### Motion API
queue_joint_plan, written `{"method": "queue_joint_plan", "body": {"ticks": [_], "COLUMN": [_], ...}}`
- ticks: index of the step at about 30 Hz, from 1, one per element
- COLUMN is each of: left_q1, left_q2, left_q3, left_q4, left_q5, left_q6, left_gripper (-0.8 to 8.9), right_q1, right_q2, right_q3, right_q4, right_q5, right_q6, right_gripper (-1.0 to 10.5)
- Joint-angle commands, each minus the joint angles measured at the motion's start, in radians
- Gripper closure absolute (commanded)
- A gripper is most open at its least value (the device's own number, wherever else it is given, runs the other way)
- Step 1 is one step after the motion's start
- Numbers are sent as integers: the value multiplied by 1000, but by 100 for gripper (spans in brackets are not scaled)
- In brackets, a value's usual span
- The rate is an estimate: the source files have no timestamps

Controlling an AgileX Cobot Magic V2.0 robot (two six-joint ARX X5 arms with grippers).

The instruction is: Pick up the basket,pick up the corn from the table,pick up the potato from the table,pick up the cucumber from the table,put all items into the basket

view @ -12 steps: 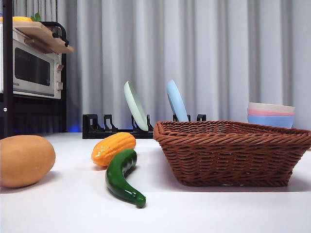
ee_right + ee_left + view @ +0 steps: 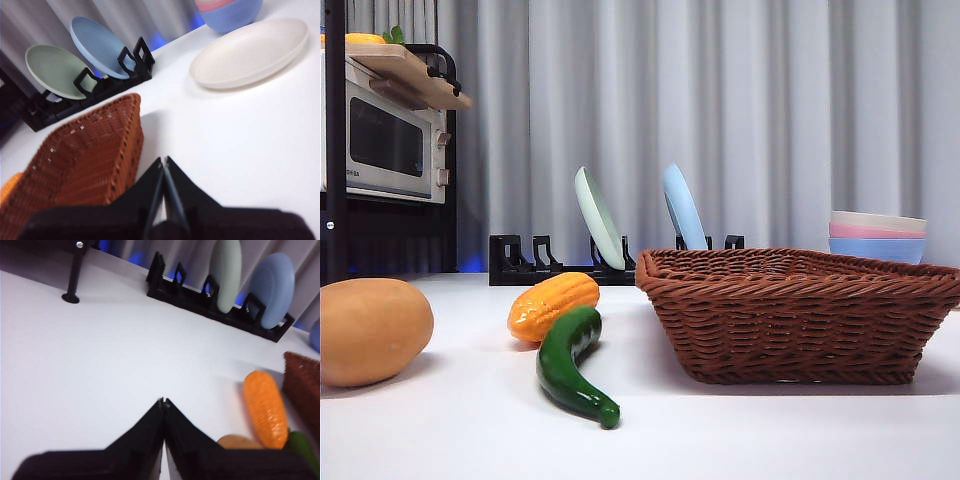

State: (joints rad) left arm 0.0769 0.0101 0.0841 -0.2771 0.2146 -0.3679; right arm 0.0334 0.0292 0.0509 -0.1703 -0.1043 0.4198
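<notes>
At the far left of the front view the potato [image 2: 372, 331] sits on the white tabletop [image 2: 470, 430], cut by the frame edge. Right of it, near the centre-left, the corn [image 2: 552, 305] lies tilted, and the cucumber [image 2: 572, 365] curves in front of it toward the lower middle of the frame — its upper end just beside the corn, perhaps touching. The basket [image 2: 800, 315] fills the right half, standing flat on the tabletop with nothing visible inside. Behind, a black dish rack [image 2: 520, 262] holds a green plate [image 2: 599, 218] and a blue plate [image 2: 683, 208]; stacked bowls [image 2: 877, 236] stand at the far right.

Neither arm shows in the front view. The left gripper [image 2: 162, 405] hovers over bare tabletop, jaws clenched together with nothing between them, the corn off to one side. The right gripper [image 2: 162, 165] hangs just beside the basket's outer wall — jaws pressed closed, empty.
</notes>
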Motion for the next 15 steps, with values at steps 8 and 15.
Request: {"method": "queue_joint_plan", "body": {"ticks": [8, 15], "left_q1": [3, 2], "left_q2": [140, 378], "left_q3": [245, 434], "left_q4": [-51, -71], "left_q5": [29, 114], "left_q6": [11, 80], "left_gripper": [819, 819], "right_q1": [0, 0], "right_q2": [228, 494], "right_q3": [212, 428], "right_q4": [12, 4], "right_q5": [2, -29], "right_q6": [-37, -126], "right_gripper": [962, 962]}}
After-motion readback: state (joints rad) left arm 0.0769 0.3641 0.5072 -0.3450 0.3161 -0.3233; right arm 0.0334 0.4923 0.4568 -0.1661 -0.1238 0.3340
